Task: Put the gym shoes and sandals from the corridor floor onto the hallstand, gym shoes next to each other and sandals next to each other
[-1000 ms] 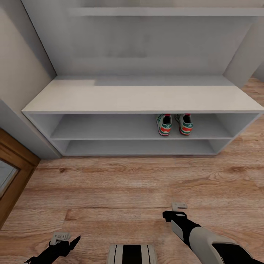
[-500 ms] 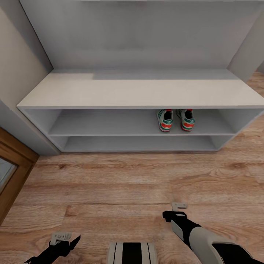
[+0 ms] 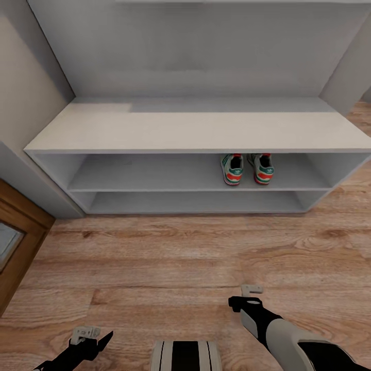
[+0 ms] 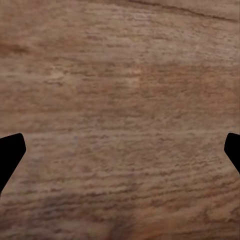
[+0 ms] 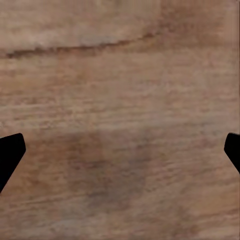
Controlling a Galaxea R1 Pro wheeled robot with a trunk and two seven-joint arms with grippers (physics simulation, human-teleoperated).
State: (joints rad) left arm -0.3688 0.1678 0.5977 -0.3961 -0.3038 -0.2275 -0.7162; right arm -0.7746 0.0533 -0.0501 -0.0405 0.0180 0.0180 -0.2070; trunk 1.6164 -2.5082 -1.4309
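Note:
The two gym shoes (image 3: 232, 170) (image 3: 263, 169) stand side by side on the upper shelf of the light-grey hallstand (image 3: 196, 131), heels towards me, right of its middle. The sandals are out of view. My left gripper (image 3: 87, 337) hangs low over the corridor floor (image 3: 170, 257) at the near left. My right gripper (image 3: 248, 296) hangs at the near right, well short of the rack. In the left wrist view the left gripper (image 4: 120, 155) is open over bare planks, fingertips (image 4: 10, 155) wide apart. The right gripper (image 5: 120, 155) is likewise open, holding nothing.
A wooden door frame (image 3: 18, 247) stands at the left beside a beige wall (image 3: 26, 103). The rack's lower shelf (image 3: 196, 203) and flat top are bare. Open wood floor lies between me and the rack. My base (image 3: 185, 356) shows at the bottom.
The whole head view shifted slightly a second ago, so the camera moved a little nearer the rack. The shoes and both grippers have kept their places.

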